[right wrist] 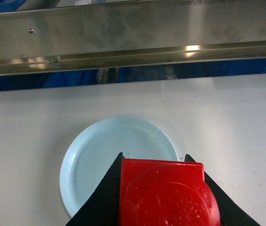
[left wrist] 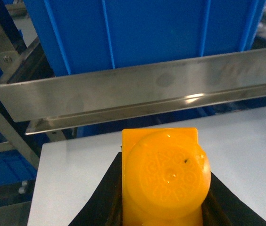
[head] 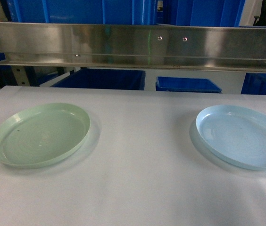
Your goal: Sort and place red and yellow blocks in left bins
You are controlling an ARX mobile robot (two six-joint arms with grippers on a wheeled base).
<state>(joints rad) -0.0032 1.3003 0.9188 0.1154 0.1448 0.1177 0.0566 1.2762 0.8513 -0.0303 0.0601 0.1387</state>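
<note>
In the left wrist view a yellow block (left wrist: 163, 181) with a round embossed stud sits between two black fingers; my left gripper (left wrist: 166, 165) is shut on it above the white table's far left corner. My right gripper (right wrist: 154, 157) is shut on a red block (right wrist: 163, 195) and hangs over the near edge of a light blue plate (right wrist: 100, 155). Neither gripper nor block appears in the head view. Blue bins (head: 100, 79) stand behind the table, below a steel rail; I cannot tell which are the left bins.
A green plate (head: 38, 134) lies on the left of the white table (head: 142, 155) and the light blue plate (head: 241, 136) on the right. A steel rail (head: 133, 44) crosses above the table's far edge. Another blue bin (head: 187, 84) sits behind it.
</note>
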